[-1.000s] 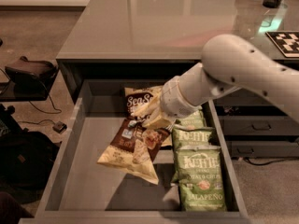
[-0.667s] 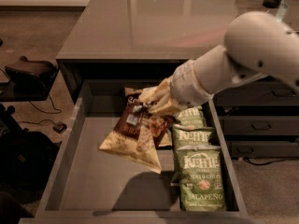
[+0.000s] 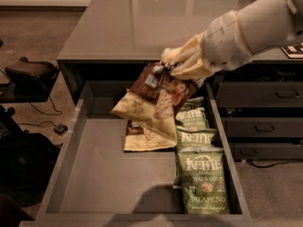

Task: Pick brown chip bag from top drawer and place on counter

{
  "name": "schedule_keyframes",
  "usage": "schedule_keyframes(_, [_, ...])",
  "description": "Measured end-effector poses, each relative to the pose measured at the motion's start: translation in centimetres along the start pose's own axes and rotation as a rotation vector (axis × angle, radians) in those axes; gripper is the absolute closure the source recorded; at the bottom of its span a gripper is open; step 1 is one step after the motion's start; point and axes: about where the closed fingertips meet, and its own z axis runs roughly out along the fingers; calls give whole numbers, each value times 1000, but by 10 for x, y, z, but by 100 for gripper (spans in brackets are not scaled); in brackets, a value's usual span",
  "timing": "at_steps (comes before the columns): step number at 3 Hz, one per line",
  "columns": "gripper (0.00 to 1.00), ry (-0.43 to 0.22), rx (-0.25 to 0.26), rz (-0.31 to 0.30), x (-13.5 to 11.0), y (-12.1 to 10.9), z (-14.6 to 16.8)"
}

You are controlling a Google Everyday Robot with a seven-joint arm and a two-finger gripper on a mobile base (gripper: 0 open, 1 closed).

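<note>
My gripper (image 3: 171, 65) is shut on the top of a brown chip bag (image 3: 152, 100) and holds it in the air above the back of the top drawer (image 3: 109, 174), just below the counter's front edge. The bag hangs tilted, cream band lowest. A second brown chip bag (image 3: 142, 138) lies flat on the drawer floor under it. The glossy grey counter (image 3: 142, 18) stretches behind the drawer. My white arm reaches in from the upper right.
Four green Kettle jalapeno bags (image 3: 203, 181) lie in a row along the drawer's right side. Dark drawer fronts with bar handles (image 3: 265, 126) stand at the right. A black object (image 3: 31, 72) and cables lie on the floor at the left.
My gripper has risen out of the drawer with one brown chip bag, moving up and to the right toward the counter edge. The second brown bag stays on the drawer floor.
</note>
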Motion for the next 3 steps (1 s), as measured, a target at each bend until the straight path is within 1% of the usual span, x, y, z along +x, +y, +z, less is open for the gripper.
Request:
schedule_keyframes(1, [100,12,48,-18,-18,-20,-40])
schedule_keyframes(2, [100,20,69,-56,-36,-26,-67])
schedule_keyframes(3, [100,19,70,-58,-37,-26,-68])
